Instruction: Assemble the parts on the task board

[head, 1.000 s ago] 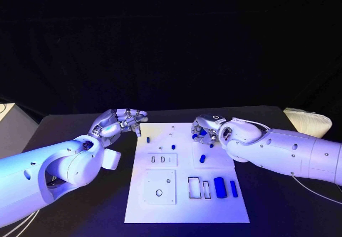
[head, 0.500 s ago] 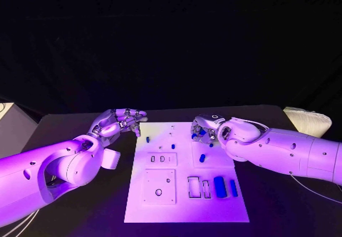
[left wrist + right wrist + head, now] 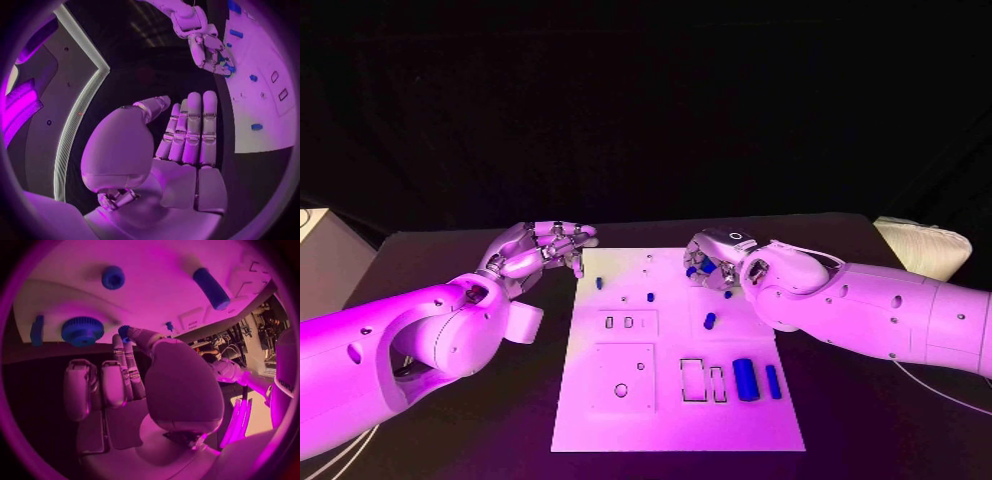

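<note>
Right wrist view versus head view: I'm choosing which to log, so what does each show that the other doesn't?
Right wrist only: a blue gear-like part close up, with a small blue piece at the fingers.
Head only: two blue bars near the front.
Both: the left and right hands, the board and blue parts.

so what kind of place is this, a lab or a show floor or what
Probably a demo or test stand rather than a workshop: a black table before a dark backdrop, coloured light over everything, and a white task board with small blue parts laid out between the robot's two hands.
</note>
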